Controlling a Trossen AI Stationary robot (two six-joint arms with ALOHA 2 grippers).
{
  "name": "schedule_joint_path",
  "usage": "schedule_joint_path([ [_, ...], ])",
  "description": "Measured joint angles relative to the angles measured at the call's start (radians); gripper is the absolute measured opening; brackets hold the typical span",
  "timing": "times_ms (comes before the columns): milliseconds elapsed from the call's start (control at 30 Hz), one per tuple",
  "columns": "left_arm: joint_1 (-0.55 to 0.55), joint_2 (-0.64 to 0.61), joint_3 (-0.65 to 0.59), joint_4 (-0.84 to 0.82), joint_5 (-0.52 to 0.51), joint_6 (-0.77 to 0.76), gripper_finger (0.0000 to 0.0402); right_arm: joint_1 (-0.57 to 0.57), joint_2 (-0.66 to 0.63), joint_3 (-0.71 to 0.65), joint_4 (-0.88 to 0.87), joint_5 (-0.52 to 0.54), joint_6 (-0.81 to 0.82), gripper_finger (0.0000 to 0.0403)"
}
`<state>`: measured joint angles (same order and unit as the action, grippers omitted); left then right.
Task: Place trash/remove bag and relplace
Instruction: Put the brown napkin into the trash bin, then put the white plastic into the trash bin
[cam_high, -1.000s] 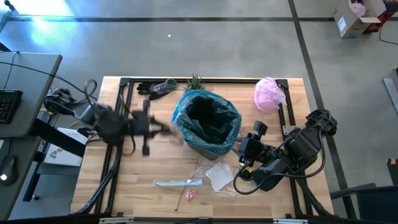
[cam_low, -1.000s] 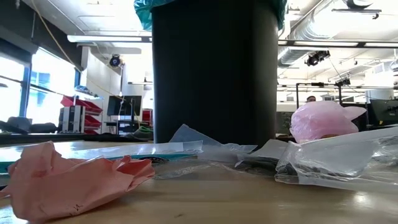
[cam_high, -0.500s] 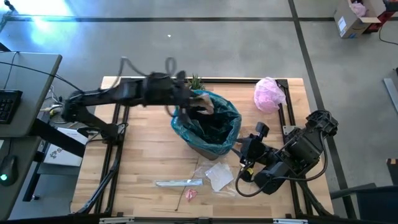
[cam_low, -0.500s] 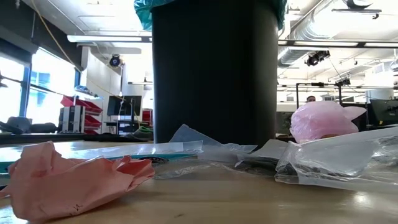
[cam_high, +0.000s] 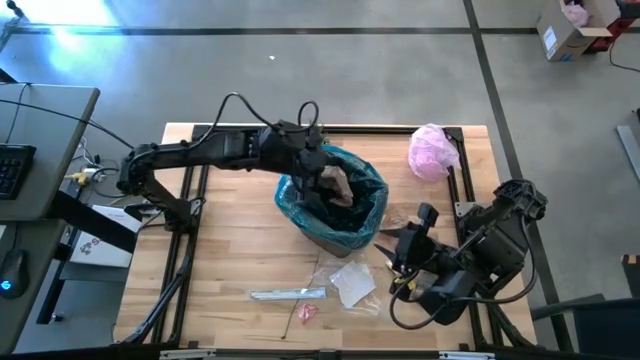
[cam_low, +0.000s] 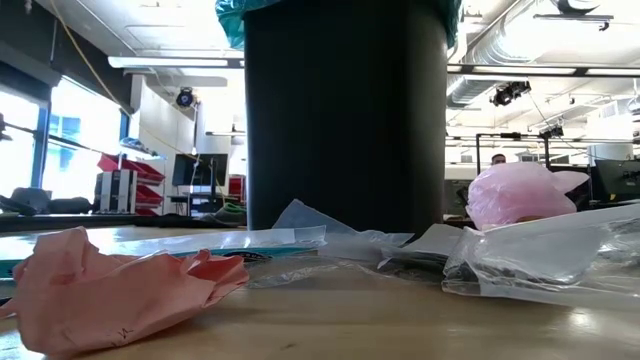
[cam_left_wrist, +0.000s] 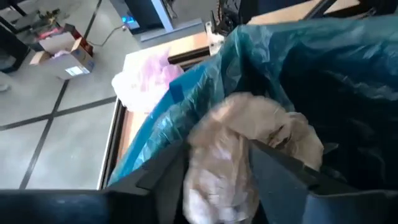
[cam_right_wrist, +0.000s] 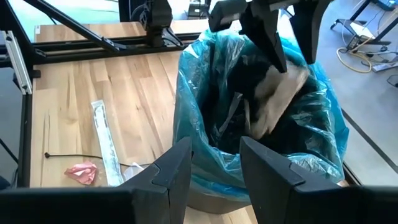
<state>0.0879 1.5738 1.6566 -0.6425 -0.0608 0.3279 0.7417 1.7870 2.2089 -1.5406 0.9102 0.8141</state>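
Note:
A black bin (cam_low: 345, 110) lined with the teal bag (cam_high: 375, 195) stands mid-table. My left gripper (cam_high: 322, 176) reaches over the bin's mouth from the table's left, fingers apart. A brownish crumpled lump (cam_left_wrist: 249, 137) of trash sits between them and shows just under the fingertips in the right wrist view (cam_right_wrist: 280, 93). My right gripper (cam_high: 400, 250) hovers open and empty by the bin's near right side. More trash lies on the table nearer the front edge: a long silvery wrapper (cam_high: 288, 294), white paper under clear wrappers (cam_high: 352, 282) and a small pink scrap (cam_high: 307, 312). My left gripper has the brownish lump (cam_right_wrist: 273, 99) between and just below its spread fingers (cam_right_wrist: 267, 37), over the bag's open mouth. The fingers slant down from the table's left. Whether they touch the lump I cannot tell.
A pale pink plastic bag (cam_high: 432, 150) lies at the far right corner. Dark gloves (cam_high: 250, 142) and a small green plant (cam_high: 314, 132) sit along the far edge. A black frame (cam_high: 195, 180) runs round the tabletop. Bare wood lies left of the bin.
My left arm has swung from the table's left side to the bin, carrying the brownish lump over the far left rim to above the bag's mouth. My right arm has shifted slightly toward the near edge.

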Motion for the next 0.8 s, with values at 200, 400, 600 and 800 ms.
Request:
schedule_joint_path([
  [200,-0.010,-0.033,0.001,-0.004,0.024,-0.010,0.0207,0.001,0.000,0.000,0.003,0.000,0.001,0.0123],
  [400,-0.064,-0.130,0.001,-0.072,0.061,-0.069,0.0207,0.002,0.000,0.000,0.020,-0.054,-0.001,0.0123],
  [600,-0.197,-0.243,0.002,-0.253,0.077,-0.195,0.0207,0.054,0.035,-0.001,0.049,-0.141,-0.023,0.0123],
  [800,-0.401,-0.284,-0.070,-0.404,-0.033,-0.372,0.0207,0.106,0.099,-0.001,0.074,-0.138,-0.020,0.0123],
])
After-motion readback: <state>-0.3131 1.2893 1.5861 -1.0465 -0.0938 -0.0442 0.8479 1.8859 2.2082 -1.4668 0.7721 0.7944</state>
